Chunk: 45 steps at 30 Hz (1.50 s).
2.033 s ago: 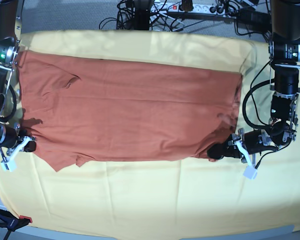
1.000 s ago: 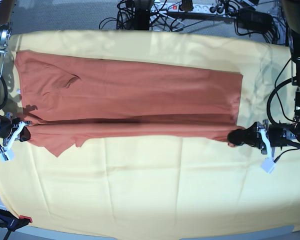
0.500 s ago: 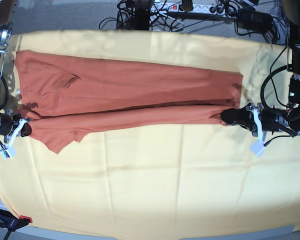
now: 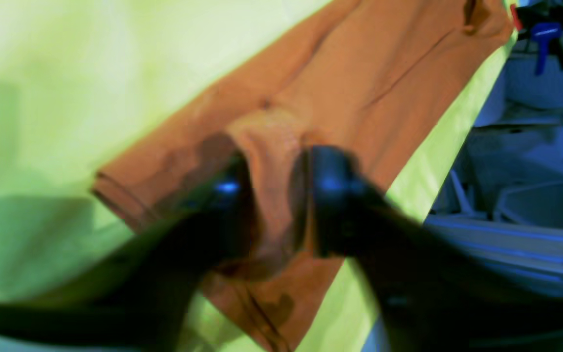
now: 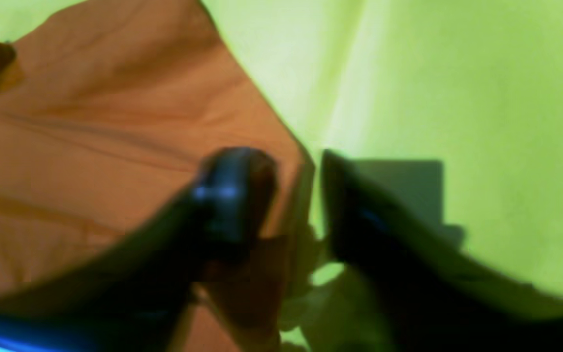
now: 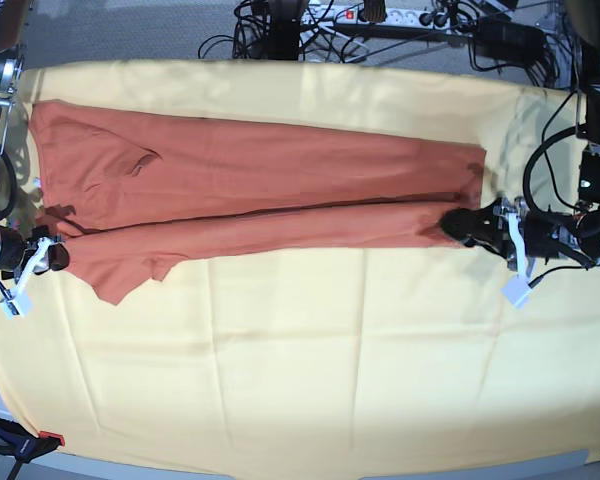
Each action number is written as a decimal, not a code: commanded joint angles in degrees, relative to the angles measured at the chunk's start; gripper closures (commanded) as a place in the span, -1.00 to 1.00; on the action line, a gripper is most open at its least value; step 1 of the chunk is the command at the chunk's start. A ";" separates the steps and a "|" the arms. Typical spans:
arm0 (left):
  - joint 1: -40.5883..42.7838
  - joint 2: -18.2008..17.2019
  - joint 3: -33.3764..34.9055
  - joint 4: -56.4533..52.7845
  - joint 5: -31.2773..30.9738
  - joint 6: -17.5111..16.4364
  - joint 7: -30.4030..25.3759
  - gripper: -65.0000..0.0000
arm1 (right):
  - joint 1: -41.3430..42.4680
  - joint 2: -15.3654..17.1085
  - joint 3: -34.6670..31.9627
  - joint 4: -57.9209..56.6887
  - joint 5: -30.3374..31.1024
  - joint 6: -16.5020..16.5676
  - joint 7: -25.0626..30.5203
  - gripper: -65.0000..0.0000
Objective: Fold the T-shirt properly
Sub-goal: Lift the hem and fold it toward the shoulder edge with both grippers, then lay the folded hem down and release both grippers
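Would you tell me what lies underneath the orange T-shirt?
The T-shirt lies on a pale yellow cloth, visible all around it. Whatever supports the cloth is mostly covered, with only some of its edge showing.

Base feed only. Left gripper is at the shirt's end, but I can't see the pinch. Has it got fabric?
Observer: Yes. In the left wrist view a raised ridge of the T-shirt fills the gap of the left gripper.
Operator: Right gripper?
Observer: Less clear. In the right wrist view the right gripper straddles the shirt's edge, one finger over the shirt and one over the yellow cloth. A sliver of yellow shows between them.
Operator: So is it clamped or not?
Observer: Not clamped; its fingers are apart.
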State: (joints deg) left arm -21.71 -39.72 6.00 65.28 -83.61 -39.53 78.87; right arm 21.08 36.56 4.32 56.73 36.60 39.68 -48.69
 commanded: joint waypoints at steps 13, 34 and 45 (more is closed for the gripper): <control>1.90 -1.05 -0.46 0.70 9.77 -0.47 -10.95 -0.11 | 5.57 -3.91 0.50 1.07 2.19 0.32 1.66 -0.28; 1.88 -1.05 -0.46 0.70 9.68 -0.47 -11.61 -0.11 | 4.50 -10.16 0.50 0.96 -6.80 -3.96 8.61 -0.01; 1.88 -1.07 -0.46 0.72 9.70 -0.47 -12.90 -0.11 | 4.61 -9.42 0.50 1.66 -0.31 0.32 4.37 1.00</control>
State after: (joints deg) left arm -18.72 -39.70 5.98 65.25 -73.12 -39.55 67.00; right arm 23.83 26.02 4.49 57.21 35.70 39.27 -45.65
